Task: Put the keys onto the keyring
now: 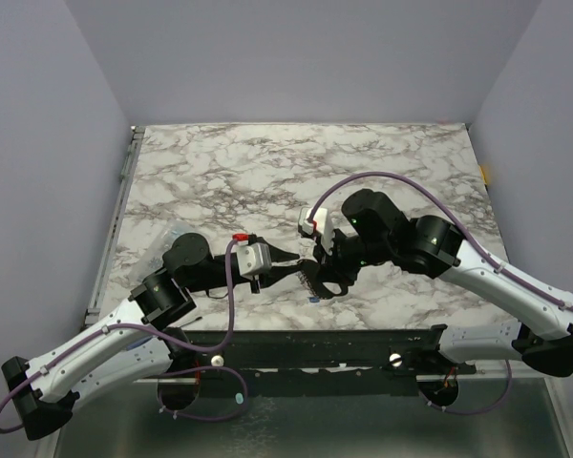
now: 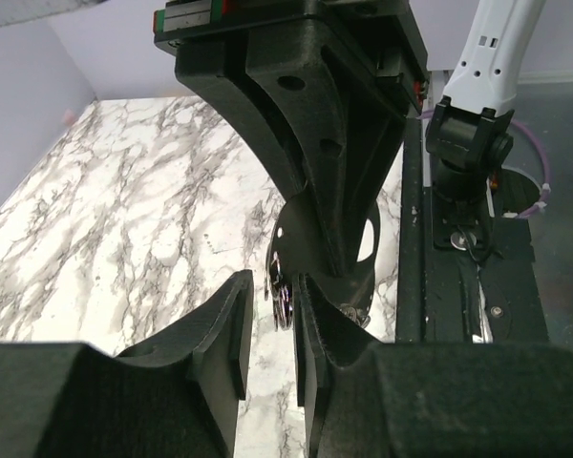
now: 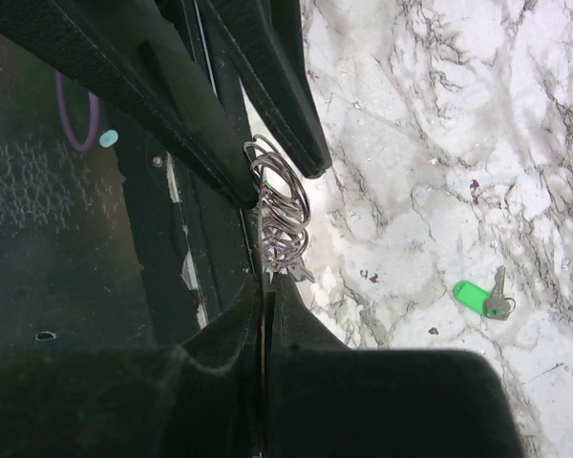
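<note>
Keyring [image 3: 282,215]: one bundle of silvery coils, held above the table [image 3: 439,143] between my two grippers. My right gripper [image 3: 265,296] is pressed together on its lower end, and my left gripper [image 2: 272,315] is still part open at its top. One green key [image 3: 476,296] lies on the marble, well apart.

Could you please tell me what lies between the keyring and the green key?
Only bare marble table lies between the keyring and the green key. The right wrist view shows that stretch.
</note>
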Robot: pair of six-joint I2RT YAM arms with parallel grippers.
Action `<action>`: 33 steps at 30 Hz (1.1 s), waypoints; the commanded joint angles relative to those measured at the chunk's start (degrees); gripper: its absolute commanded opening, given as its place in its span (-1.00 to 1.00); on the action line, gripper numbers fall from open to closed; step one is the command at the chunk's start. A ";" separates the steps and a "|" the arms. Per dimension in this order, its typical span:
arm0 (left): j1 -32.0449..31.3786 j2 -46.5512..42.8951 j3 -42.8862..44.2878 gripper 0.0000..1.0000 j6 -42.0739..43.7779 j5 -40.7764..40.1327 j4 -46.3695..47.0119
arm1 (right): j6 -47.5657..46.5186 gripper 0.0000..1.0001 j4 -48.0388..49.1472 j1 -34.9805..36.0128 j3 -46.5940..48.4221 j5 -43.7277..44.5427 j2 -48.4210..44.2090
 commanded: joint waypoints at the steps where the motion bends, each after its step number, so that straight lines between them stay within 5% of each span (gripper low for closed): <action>1: 0.03 -0.74 0.63 -0.42 -0.47 -1.31 0.28 | 0.34 -0.99 -0.88 0.28 0.34 0.20 -1.12; 13: 0.05 -0.29 0.96 -0.72 -0.48 -1.62 1.22 | 0.43 -0.99 -0.80 0.41 -0.03 0.22 -1.25; 18: 0.07 -0.73 1.02 -0.23 -0.87 -2.17 1.68 | 0.43 -0.99 -0.63 0.37 -0.35 0.30 -1.34; 33: 0.09 -1.03 1.25 -0.33 -2.42 -1.96 2.77 | 0.44 -0.99 -0.72 0.37 -0.26 0.18 -1.38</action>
